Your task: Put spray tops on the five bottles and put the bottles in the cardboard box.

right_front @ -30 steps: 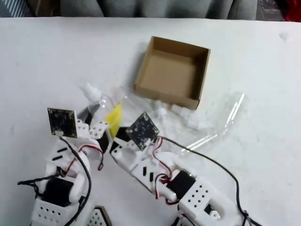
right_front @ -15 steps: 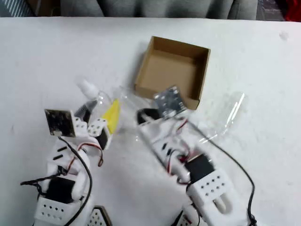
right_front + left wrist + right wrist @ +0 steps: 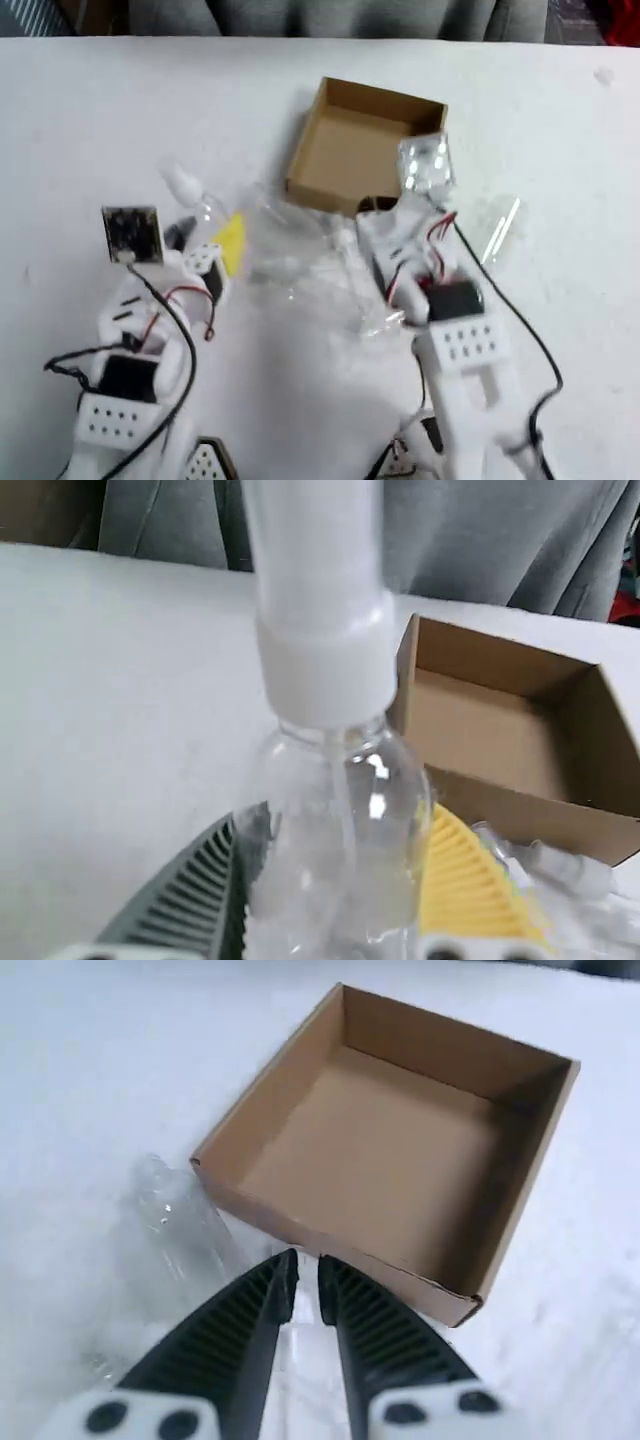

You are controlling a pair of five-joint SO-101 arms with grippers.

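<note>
The left gripper (image 3: 335, 850) is clamped on 1 clear bottle (image 3: 340, 800), with the grey jaw on one side of the body and the yellow jaw on the other. A white spray top (image 3: 320, 630) sits on its neck and points away from the arm.

The bottle looks thin-walled, light and slick, so I judge a hard squeeze would dent it. The body just under the shoulder is the sound place to hold it, not the top, which might pull off.

To the right of the held bottle, more clear bottles and loose tops (image 3: 300, 265) lie jumbled on the table (image 3: 120, 110) - too tangled to count.

The right gripper (image 3: 306, 1272) hangs just beside the near wall of the cardboard box (image 3: 330, 1230), its jaws almost together. I cannot tell whether they pinch anything.

The box is farthest out - none of the 5 bottles is in it yet.
</note>
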